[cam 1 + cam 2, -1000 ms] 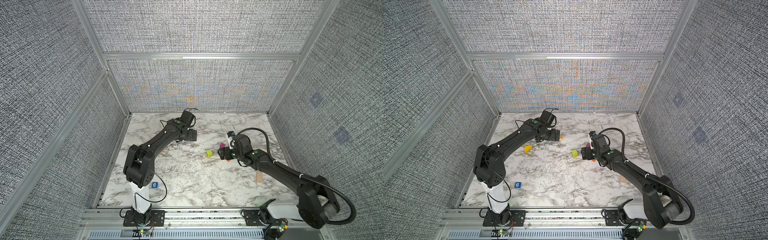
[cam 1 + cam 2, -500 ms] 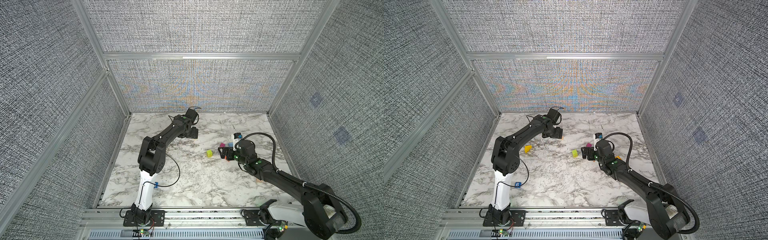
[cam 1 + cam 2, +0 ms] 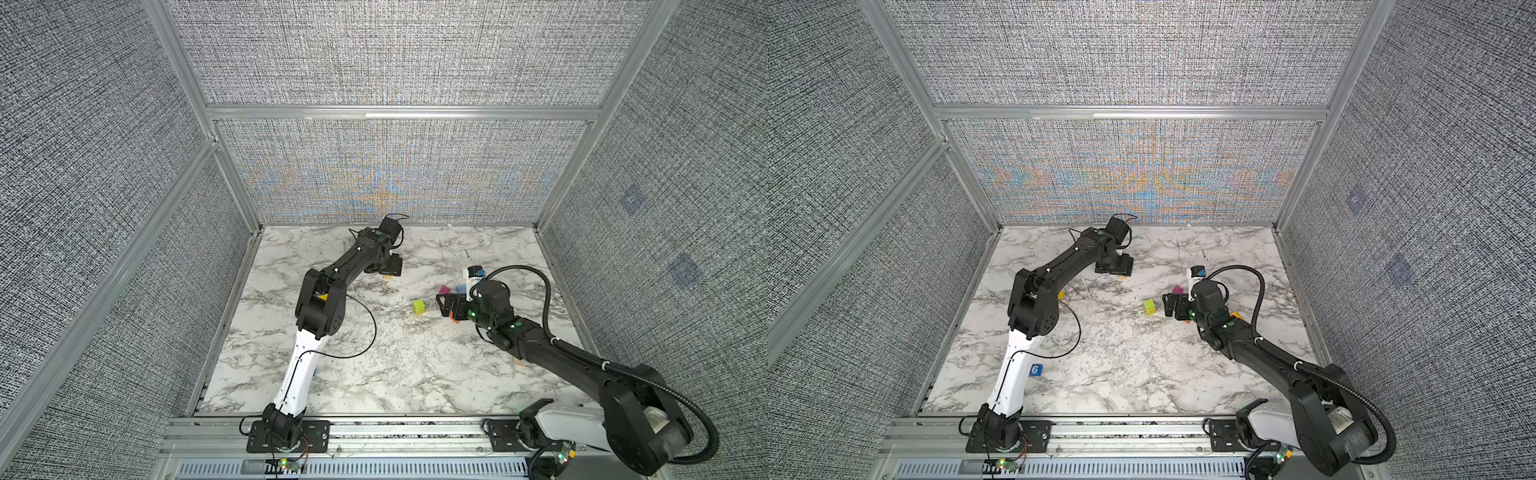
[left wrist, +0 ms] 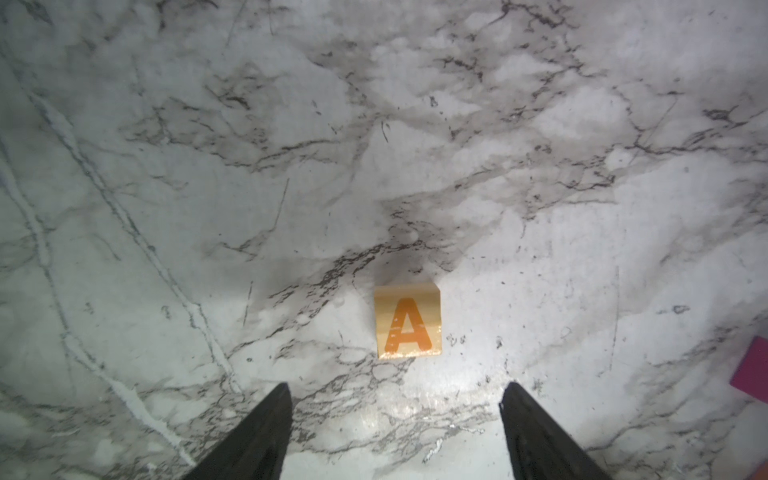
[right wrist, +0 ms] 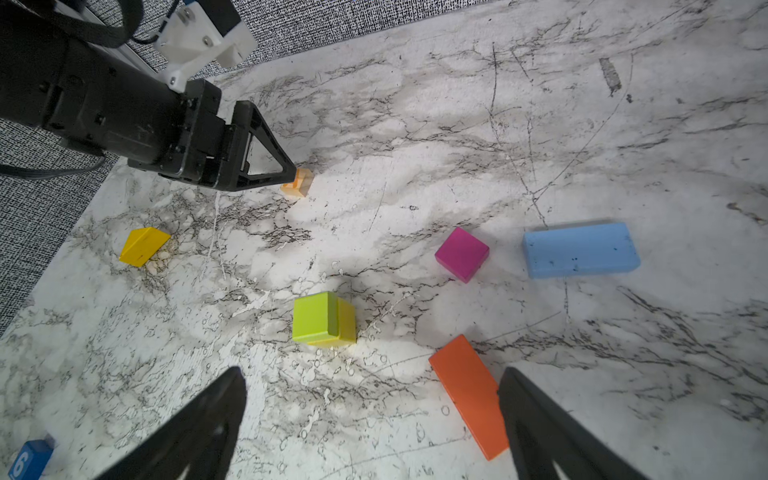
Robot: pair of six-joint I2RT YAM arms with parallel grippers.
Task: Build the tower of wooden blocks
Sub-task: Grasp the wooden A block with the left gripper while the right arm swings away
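Cube "A" (image 4: 407, 321) lies flat on the marble table (image 4: 166, 166), up and left of the lime cube (image 3: 419, 307) in both top views. It is just ahead of the left gripper (image 4: 395, 386), whose jaws stand wide and empty. Advice: advance until it sits between the fingers (image 4: 257, 432), square to its faces, then close. Right gripper (image 5: 370, 372), just right of the lime cube, is spread wide and holds nothing.

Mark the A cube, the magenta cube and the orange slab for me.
A cube (image 4: 407, 321): left wrist view, on the face with the letter.
Magenta cube (image 5: 462, 252): right wrist view, on its top face.
Orange slab (image 5: 466, 390): right wrist view, on the middle of its broad face.
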